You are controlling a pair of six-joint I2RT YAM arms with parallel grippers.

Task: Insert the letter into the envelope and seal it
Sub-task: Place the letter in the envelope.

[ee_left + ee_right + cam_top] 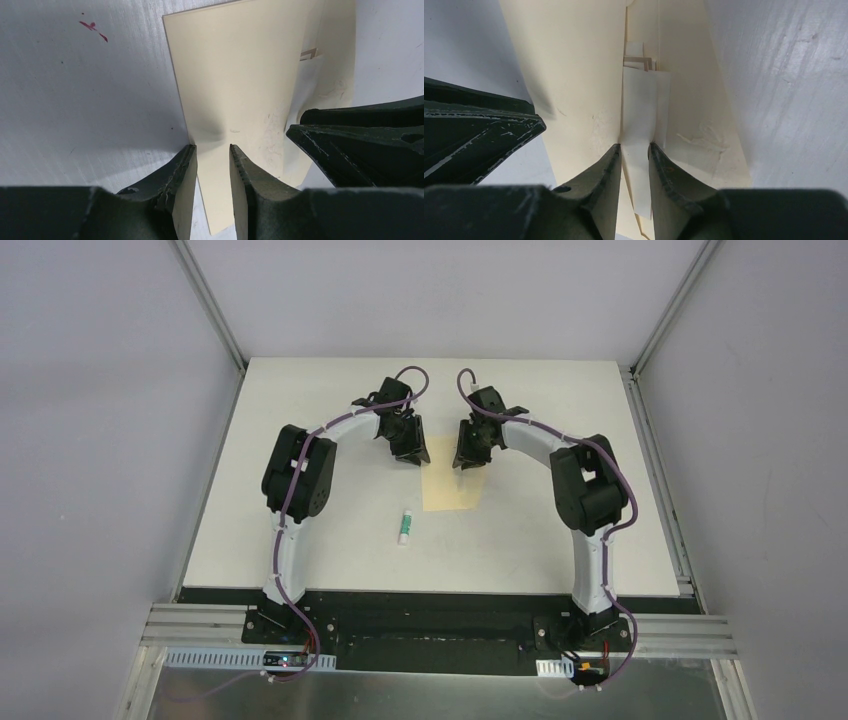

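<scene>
The yellow-tan envelope (452, 490) lies flat at mid-table, its far end under both grippers. My left gripper (410, 452) stands over the envelope's body (235, 75) near one corner. Its jaws (212, 146) are a little apart, and the paper shows face-on through the gap, dimpled just past the tips. My right gripper (470, 458) is at the envelope's mouth. The paler letter (639, 110) shows as a strip running under the envelope's panel (574, 75), beside the wrinkled flap (709, 145). The right jaws (634, 145) straddle that strip, slightly apart, with no pinch visible.
A small white-green tube (405, 525) lies on the table just left of and nearer than the envelope. The other gripper's dark body fills one side of each wrist view. Grey walls and rails border the white table (300, 440).
</scene>
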